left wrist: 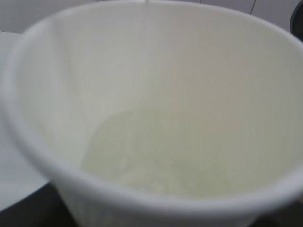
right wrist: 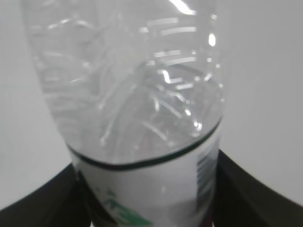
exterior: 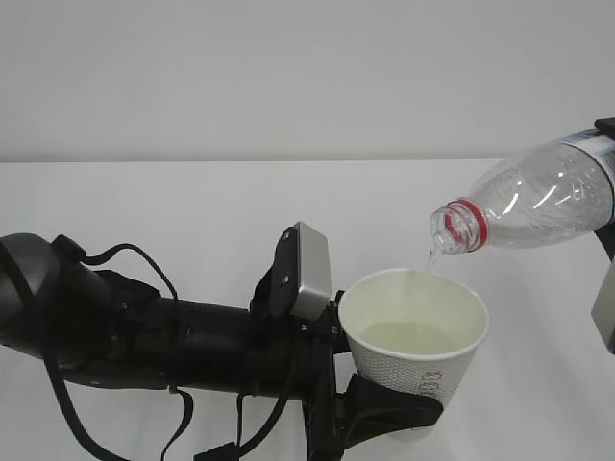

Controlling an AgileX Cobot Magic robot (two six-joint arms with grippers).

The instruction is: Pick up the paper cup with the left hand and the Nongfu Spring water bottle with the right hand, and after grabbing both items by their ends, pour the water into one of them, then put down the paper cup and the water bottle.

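Nearest, low in the exterior view: left hand [exterior: 384,415], a black arm with looped cables and a grey box-shaped camera module, its black fingers closed around the lower wall of the small white tapered paper cup [exterior: 415,338]. Cup upright, held off the white table [exterior: 192,211]; dotted embossing and grey outlined lettering show on its side, base hidden behind the fingers. Inside, a shallow pool of clear water [exterior: 411,336]; left wrist view is blurred, showing only smooth pale walls and the wet bottom [left wrist: 151,161].

Above and right: clear ribbed plastic Nongfu Spring water bottle [exterior: 538,197], red neck ring, tipped mouth-down over the cup's far rim, a thin stream falling.

Right hand [right wrist: 151,208]: black jaws clamp the labelled end; fingertips cut off by the frame edge.
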